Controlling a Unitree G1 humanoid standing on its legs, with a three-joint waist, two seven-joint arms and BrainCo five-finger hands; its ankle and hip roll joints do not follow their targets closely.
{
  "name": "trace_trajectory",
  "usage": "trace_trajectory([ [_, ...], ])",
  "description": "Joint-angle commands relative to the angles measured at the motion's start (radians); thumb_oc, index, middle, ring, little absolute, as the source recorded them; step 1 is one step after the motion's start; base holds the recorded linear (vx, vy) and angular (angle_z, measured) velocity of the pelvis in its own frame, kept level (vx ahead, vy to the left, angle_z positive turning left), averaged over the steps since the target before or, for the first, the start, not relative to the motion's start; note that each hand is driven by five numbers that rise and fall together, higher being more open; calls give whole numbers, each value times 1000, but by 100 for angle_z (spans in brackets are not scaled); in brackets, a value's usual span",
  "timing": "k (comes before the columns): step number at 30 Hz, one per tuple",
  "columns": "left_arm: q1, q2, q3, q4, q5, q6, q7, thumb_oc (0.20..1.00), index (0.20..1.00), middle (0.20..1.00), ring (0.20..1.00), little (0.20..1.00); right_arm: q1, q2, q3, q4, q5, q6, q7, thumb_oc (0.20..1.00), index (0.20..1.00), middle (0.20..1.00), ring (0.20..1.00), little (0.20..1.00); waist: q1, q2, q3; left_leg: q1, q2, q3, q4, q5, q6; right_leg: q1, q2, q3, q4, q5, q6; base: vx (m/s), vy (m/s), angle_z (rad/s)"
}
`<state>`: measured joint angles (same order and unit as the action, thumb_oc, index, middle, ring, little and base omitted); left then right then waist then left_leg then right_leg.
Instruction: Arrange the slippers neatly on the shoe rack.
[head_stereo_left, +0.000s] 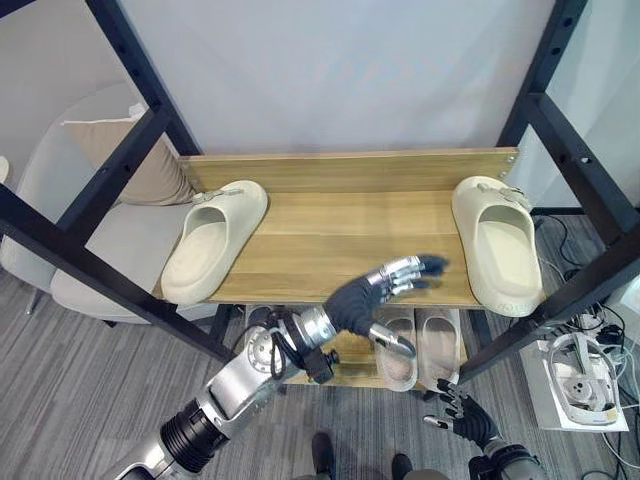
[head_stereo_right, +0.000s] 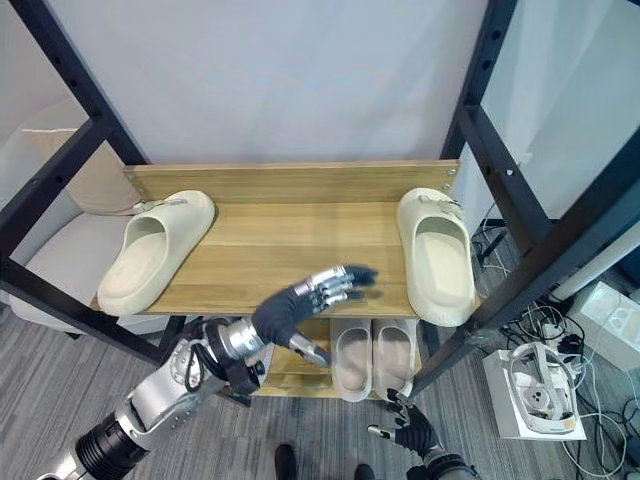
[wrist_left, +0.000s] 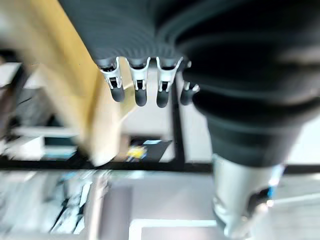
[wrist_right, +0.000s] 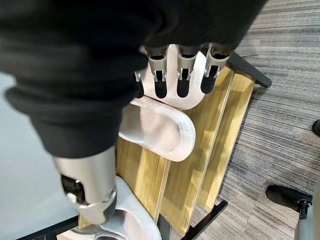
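A: Slippers?
B: One slipper (head_stereo_left: 213, 240) lying at the shelf's (head_stereo_left: 340, 235) left end, another (head_stereo_left: 497, 243) at its right, well apart.
A: Hands?
B: Left hand (head_stereo_left: 385, 285) hovering mid-shelf, fingers straight, empty. Right hand (head_stereo_left: 466, 416) hanging low, fingers relaxed, empty.

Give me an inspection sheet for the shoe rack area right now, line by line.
Surface: wooden top shelf of the black-framed shoe rack, bare in the middle.
Job's things: left slipper at the shelf's left end, angled, its front over the edge; right slipper at the right end, roughly straight. They lie far apart.
Clutter: pale slipper pair on the lower shelf.
Hands: left hand over the shelf's front edge, fingers straight, holding nothing; right hand low by the floor, fingers relaxed, empty.
Cables: tangle on the floor to the right.
Surroundings: grey chair with cushion on the left; white device on the floor to the right.
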<state>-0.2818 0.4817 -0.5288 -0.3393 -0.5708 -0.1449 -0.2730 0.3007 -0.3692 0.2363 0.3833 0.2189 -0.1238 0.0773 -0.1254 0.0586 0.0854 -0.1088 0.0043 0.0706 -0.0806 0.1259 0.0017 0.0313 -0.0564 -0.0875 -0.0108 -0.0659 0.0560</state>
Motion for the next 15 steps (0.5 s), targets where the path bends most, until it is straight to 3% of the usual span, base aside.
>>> trace_trajectory([
  [1, -94, -14, 84, 1, -14, -104, 72, 1000, 1000, 1000, 1000, 1000, -3, 13, -8, -80, 46, -36, 12, 1000, 1000, 1000, 1000, 1000, 17, -25, 19, 95, 25, -12, -7, -145, -47, -19, -63, -11, -52, 64, 77, 18, -36, 6],
  [6, -138, 27, 208, 45, 124, -162, 195, 1000, 1000, 1000, 1000, 1000, 4, 17, -9, -66, 66, -37, 22, 1000, 1000, 1000, 1000, 1000, 27, -27, 12, 99, 28, -16, -7, -144, -52, -9, -60, -15, -62, 66, 75, 27, -42, 5],
  [9, -174, 141, 327, 99, 418, -203, 361, 1000, 1000, 1000, 1000, 1000, 23, 16, -10, -45, 101, -47, 40, 1000, 1000, 1000, 1000, 1000, 32, -25, 4, 106, 32, -16, -7, -145, -58, -2, -59, -16, -70, 69, 76, 51, -35, 4],
  [10, -175, 141, 326, 100, 421, -204, 364, 1000, 1000, 1000, 1000, 1000, 22, 17, -10, -44, 101, -47, 40, 1000, 1000, 1000, 1000, 1000, 32, -26, 5, 107, 32, -16, -7, -146, -58, -1, -59, -16, -70, 69, 76, 44, -21, -2],
  [13, -196, 256, 369, 122, 688, -194, 483, 1000, 1000, 1000, 1000, 1000, 28, 11, -7, -33, 101, -62, 40, 1000, 1000, 1000, 1000, 1000, 34, -23, 2, 112, 34, -14, -7, -149, -62, 1, -58, -14, -73, 70, 80, 46, -16, 0],
  [14, -198, 320, 388, 143, 851, -180, 532, 1000, 1000, 1000, 1000, 1000, 26, 1, -3, -31, 98, -72, 38, 1000, 1000, 1000, 1000, 1000, 34, -21, -2, 112, 34, -11, -7, -151, -63, 0, -59, -14, -74, 71, 82, 0, 0, 0],
  [15, -200, 320, 386, 146, 855, -181, 537, 1000, 1000, 1000, 1000, 1000, 26, 2, -2, -31, 98, -73, 37, 1000, 1000, 1000, 1000, 1000, 33, -22, -2, 112, 34, -11, -7, -151, -63, 0, -59, -15, -74, 70, 82, 63, -2, -5],
])
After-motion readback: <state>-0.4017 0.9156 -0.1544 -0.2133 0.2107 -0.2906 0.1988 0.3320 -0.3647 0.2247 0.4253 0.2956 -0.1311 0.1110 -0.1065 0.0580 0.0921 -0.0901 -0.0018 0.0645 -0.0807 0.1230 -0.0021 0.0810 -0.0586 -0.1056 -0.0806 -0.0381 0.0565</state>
